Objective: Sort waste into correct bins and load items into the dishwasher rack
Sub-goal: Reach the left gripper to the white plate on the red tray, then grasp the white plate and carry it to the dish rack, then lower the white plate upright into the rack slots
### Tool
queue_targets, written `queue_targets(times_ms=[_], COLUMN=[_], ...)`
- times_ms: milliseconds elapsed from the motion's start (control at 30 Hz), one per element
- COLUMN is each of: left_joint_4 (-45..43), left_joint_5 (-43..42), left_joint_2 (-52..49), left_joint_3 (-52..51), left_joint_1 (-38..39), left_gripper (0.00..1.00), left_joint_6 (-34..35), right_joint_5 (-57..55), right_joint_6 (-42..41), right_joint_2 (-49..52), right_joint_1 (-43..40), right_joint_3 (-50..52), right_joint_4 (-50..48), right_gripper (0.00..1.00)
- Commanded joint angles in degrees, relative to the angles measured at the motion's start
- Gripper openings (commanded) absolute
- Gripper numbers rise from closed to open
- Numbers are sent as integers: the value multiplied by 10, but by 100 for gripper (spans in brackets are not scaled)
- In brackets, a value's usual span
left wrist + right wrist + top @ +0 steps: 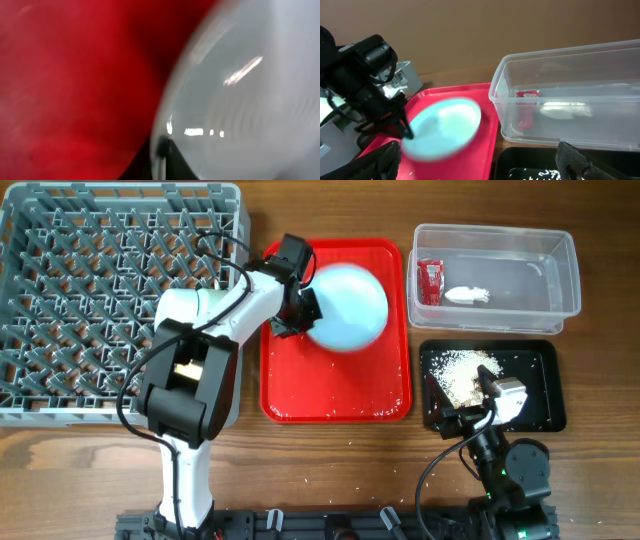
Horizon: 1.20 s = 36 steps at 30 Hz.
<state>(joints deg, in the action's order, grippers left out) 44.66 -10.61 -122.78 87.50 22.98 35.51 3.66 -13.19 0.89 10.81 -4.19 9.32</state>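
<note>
Waste looks sorted: red sachet [430, 280] and white napkin [467, 295] in the clear tub [535, 275] far right, food scraps [462, 372] in the black tray [540, 405] near right; the dishwasher rack [120, 412] far left holds dishes partly hidden by my left arm. My left gripper [300, 308] is clenched on the left rim of the light-blue bowl [350, 305], tilted over the red tray [290, 390]. My right gripper [479, 162] hangs released over the black tray, out of the way.
</note>
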Motion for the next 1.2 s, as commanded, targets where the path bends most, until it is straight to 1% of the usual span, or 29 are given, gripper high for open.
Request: queue_targets(times_ms=[0, 167, 233, 267, 300, 333, 400, 500, 567, 633, 700, 800, 967, 1033, 1067, 1100, 1133, 1167], left_joint_4=[63, 179, 222, 243, 280, 318, 331, 338, 312, 300, 296, 258, 218, 203, 183, 162, 122, 102], left_joint_5=[104, 273, 366, 433, 545, 640, 690, 789, 819, 821, 821, 847, 847, 849, 864, 876, 876, 875], left_joint_2=[61, 264, 347, 384, 420, 442, 462, 459, 450, 431, 406, 377, 332, 321, 311, 303, 293, 289], left_joint_3=[-5, -4, -4, -4, -4, -4, -5, -5, -5, -11, -33, -69, -70, -70, -70, -70, -70, -70], left_joint_1=[4, 8, 8, 8, 8, 6, -2, -46, -96, -146, -171, -180, -180, -180, -180, -184, -196, -204], left_gripper=[4, 4, 4, 4, 4, 4, 4, 4, 4, 4, 4, 4, 4, 5, 7, 7, 4, 4], left_joint_6=[-5, -38, -48, -65, -66, -66, -52, -50, -50, -50, -50, -50, -50, -51, -52, -59, -95, -110], right_joint_5=[7, 7, 7, 7, 7, 7, 7, 7, 7, 7, 7, 7, 7, 7, 7, 7, 7, 7], right_joint_6=[-5, -5, -5, -5, -5, -5, -5, -5, -5, -5, -5, -5, -5, -5, -5, -5, -5, -5], right_joint_2=[-5, -5, -5, -5, -5, -5, -5, -5, -5, -5, -5, -5, -5, -5, -5, -5, -5, -5], right_joint_1=[-3, -3, -3, -3, -3, -3, -3, -3, -3, -3, -3, -3, -3, -3, -3, -3, -3, -3], right_joint_3=[1, 1, 1, 1, 1, 1, 1, 1, 1, 1, 1, 1, 1, 1, 1, 1, 1, 1], right_joint_4=[-3, -3, -3, -3, -3, -3, -3, -3, -3, -3, -3, -3, -3, -3, -3, -3, -3, -3], right_gripper=[100, 100, 100, 100, 100, 100, 100, 100, 100, 100, 100, 99, 100, 100, 100, 100, 100, 100])
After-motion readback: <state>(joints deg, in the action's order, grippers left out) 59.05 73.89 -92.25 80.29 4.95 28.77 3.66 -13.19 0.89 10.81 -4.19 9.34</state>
